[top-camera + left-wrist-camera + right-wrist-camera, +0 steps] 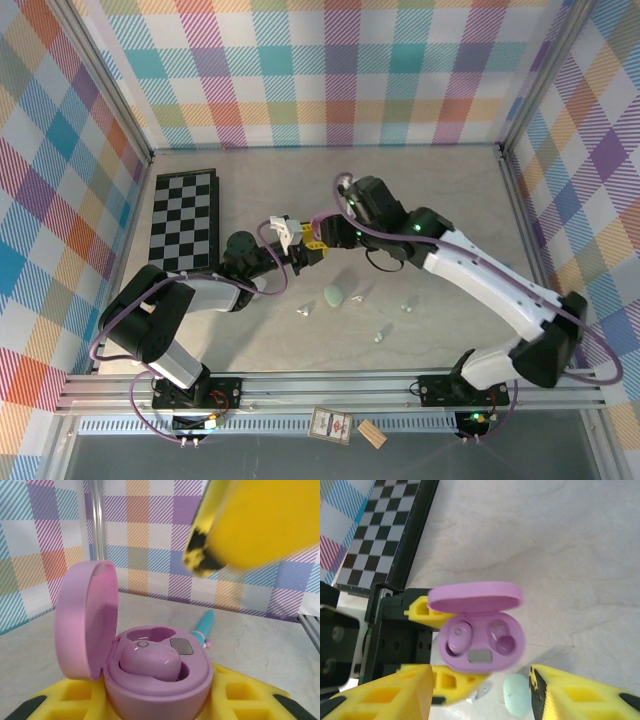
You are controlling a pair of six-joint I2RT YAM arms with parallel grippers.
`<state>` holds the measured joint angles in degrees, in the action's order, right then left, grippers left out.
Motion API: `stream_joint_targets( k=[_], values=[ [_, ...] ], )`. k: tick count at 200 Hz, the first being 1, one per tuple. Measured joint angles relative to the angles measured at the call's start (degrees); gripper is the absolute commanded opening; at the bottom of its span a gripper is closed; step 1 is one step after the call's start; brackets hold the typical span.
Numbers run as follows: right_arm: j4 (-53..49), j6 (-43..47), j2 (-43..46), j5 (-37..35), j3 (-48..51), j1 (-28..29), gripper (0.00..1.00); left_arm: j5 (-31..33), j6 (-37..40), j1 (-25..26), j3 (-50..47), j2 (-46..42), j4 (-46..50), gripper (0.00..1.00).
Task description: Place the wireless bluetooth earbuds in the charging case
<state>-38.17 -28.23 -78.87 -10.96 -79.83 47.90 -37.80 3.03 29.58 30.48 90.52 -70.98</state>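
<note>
Right wrist view: left pincer point(440, 647) clamps the open lilac plastic charging case point(480, 640) mid-frame; right pincer point(482, 692) stands apart. Tiny glossy pale earbuds point(381, 336), lower centre in top external, seem light and slippery; pinch their sides.

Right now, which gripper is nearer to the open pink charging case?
Left. The left gripper clamps the pink charging case between its yellow fingers; the right gripper hangs above it with its jaws apart, touching nothing.

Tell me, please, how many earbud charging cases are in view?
2. An open pink case is clamped in the left gripper. A mint case lies on the table in front of it. Another could be hidden beneath the arms.
</note>
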Motion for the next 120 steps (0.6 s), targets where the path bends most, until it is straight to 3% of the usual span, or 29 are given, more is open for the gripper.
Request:
stream_joint_targets(
  k=[37,84,120],
  values=[
    [4.42,-1.88,10.49,-2.64,12.63,-6.34,0.59,-0.02,0.0,-0.37,-1.18,-1.05,-0.11,0.31],
    [6.78,-7.41,15.45,-2.69,29.83,-25.57,0.61,-0.09,0.35,-0.48,-1.2,-5.14,1.68,0.31],
    [9.7,-12.61,14.97,-0.07,38.53,-35.76,0.57,-0.24,1.33,-0.48,-1.2,-8.09,3.82,0.31]
  ],
)
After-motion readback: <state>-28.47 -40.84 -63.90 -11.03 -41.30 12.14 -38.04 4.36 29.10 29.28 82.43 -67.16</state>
